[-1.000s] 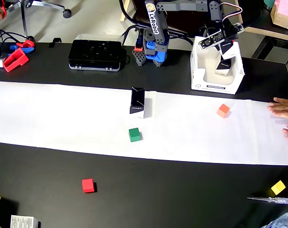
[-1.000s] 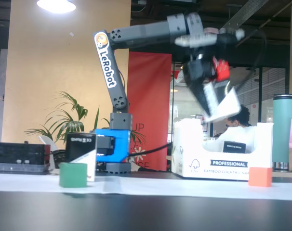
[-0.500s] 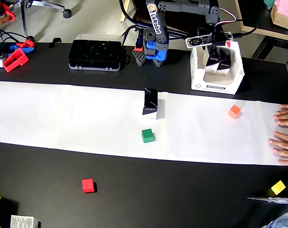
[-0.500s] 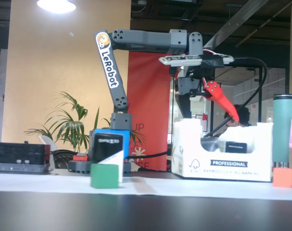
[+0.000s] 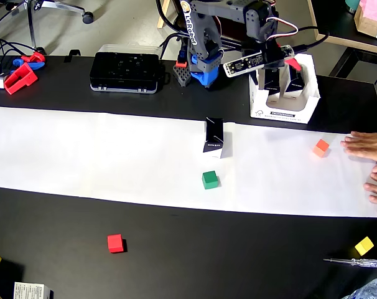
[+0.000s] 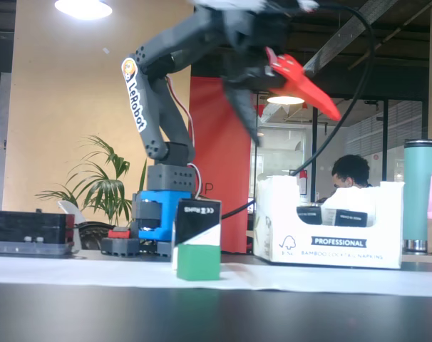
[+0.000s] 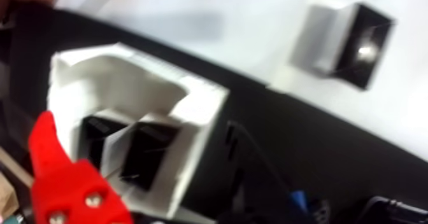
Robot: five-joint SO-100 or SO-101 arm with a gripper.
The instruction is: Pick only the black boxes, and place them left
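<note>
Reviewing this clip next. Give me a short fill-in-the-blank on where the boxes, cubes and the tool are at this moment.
1. The tool is above the white ____, holding nothing.
2. In the overhead view, ____ black boxes stand inside the white bin.
3. One black box stands on the white paper, just beyond the ____ cube in the overhead view.
4. The red cube lies on the bare ____ tabletop, off the paper.

Missing words: bin; two; green; black

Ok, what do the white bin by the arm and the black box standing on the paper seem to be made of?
The white bin looks like matte printed cardboard: thin cut walls and printed lettering on its front. The black box on the white paper strip seems to be a thin card carton with sharp folded edges, black and white faces; the wrist view hints at slight sheen.
</note>
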